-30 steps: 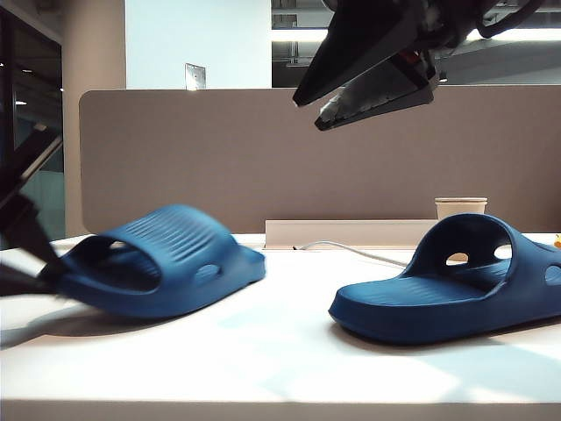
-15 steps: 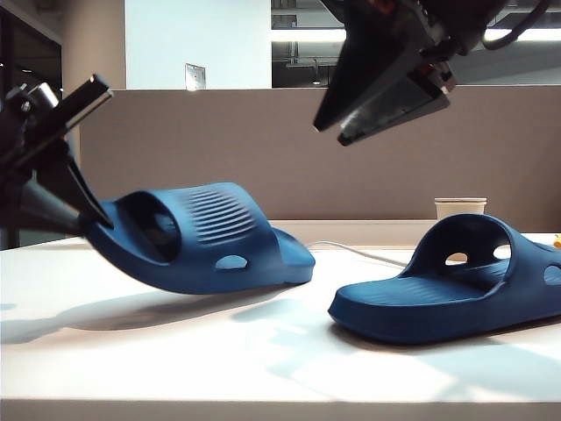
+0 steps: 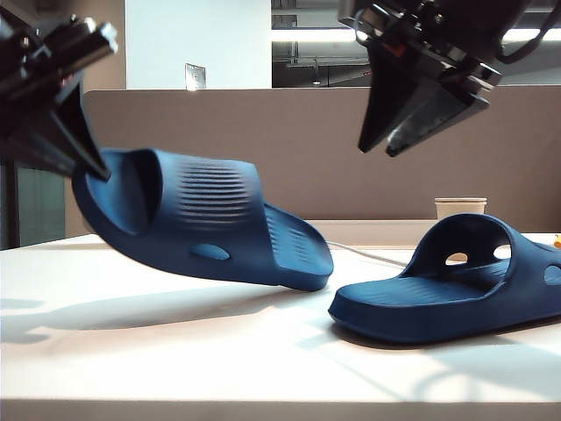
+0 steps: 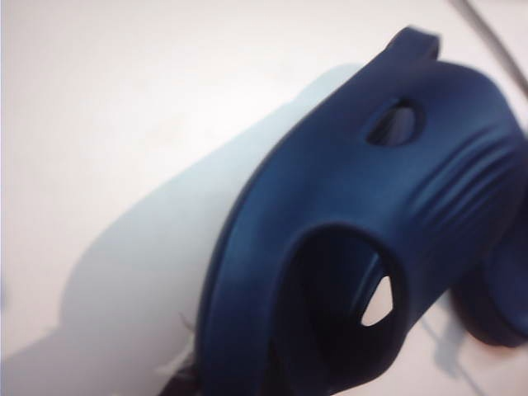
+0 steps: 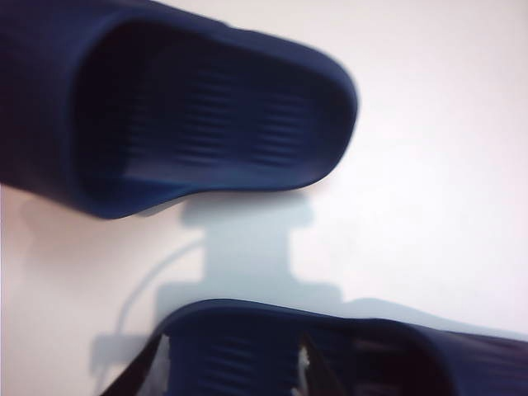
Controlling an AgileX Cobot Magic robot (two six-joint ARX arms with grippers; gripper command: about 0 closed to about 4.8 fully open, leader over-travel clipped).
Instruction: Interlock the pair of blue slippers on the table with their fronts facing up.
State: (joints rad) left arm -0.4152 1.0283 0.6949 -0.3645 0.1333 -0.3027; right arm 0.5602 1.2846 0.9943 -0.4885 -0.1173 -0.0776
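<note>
The left claw (image 3: 88, 167), clamped on one slipper's (image 3: 210, 232) toe, carries it toward its mate (image 3: 447, 298) on the worktop (image 3: 175, 360); the empty right claw (image 3: 390, 145) hangs open above, and tucking them together comes next.

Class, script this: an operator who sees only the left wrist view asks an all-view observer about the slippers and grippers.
Operator: Where is my slipper gripped?
Observer: The left gripper pinches the held slipper at its toe, toe high, heel low.
Operator: The other slipper?
Observer: The other slipper lies flat on the table, sole down.
Operator: And the right gripper?
Observer: The right gripper hangs open above that slipper, holding nothing.
</note>
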